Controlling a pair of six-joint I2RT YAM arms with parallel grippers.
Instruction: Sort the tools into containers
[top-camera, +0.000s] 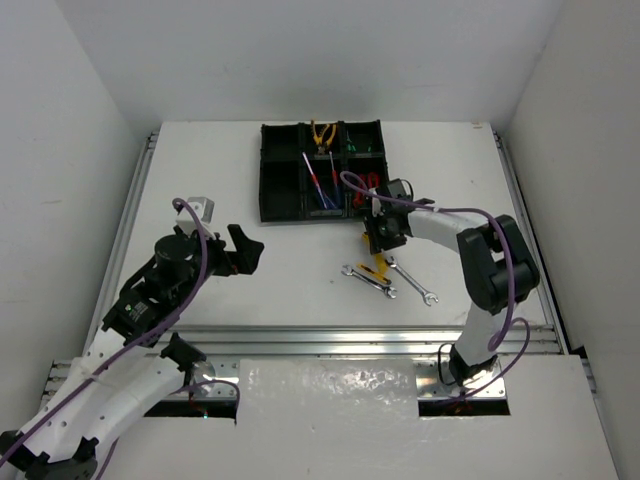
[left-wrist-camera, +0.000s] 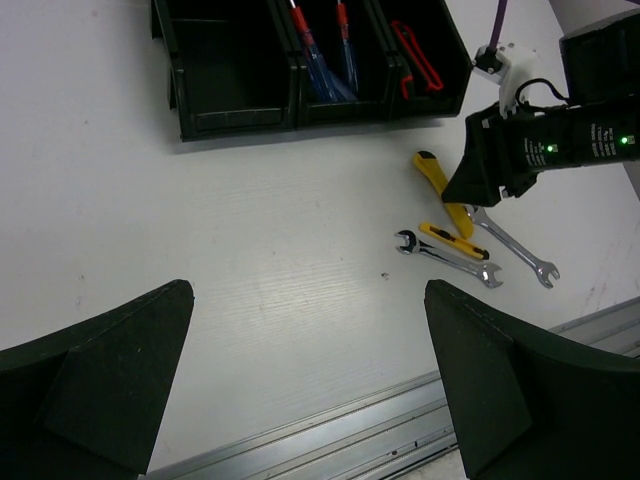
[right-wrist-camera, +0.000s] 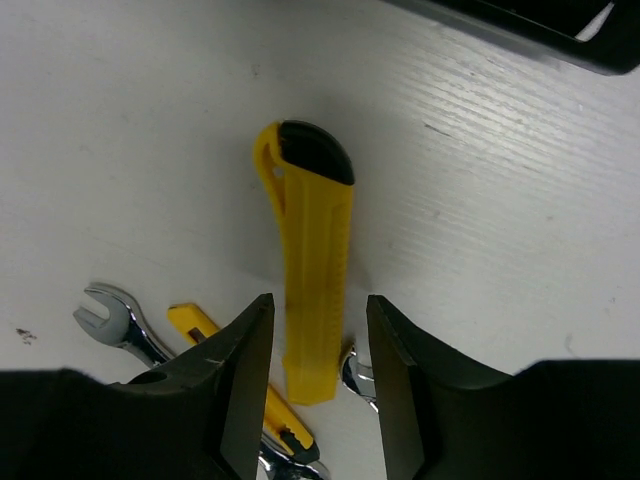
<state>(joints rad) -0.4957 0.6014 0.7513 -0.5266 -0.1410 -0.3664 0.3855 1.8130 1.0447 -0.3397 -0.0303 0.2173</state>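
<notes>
The black six-compartment tray (top-camera: 280, 190) stands at the far middle and holds orange pliers (top-camera: 322, 133), blue and red screwdrivers (top-camera: 320, 180) and red cutters (top-camera: 370, 182). On the table before it lie a large yellow utility knife (right-wrist-camera: 315, 260), a small yellow knife (right-wrist-camera: 230, 370) and two silver wrenches (top-camera: 368, 280) (top-camera: 412, 280). My right gripper (right-wrist-camera: 320, 350) is open, its jaws on either side of the large knife's lower end with a gap on both sides. My left gripper (left-wrist-camera: 310, 380) is open and empty over bare table, left of the tools.
A small white block (top-camera: 203, 205) sits on top of my left gripper. An aluminium rail (left-wrist-camera: 350, 430) runs along the near table edge. The tray's near-left compartment (left-wrist-camera: 230, 100) holds nothing.
</notes>
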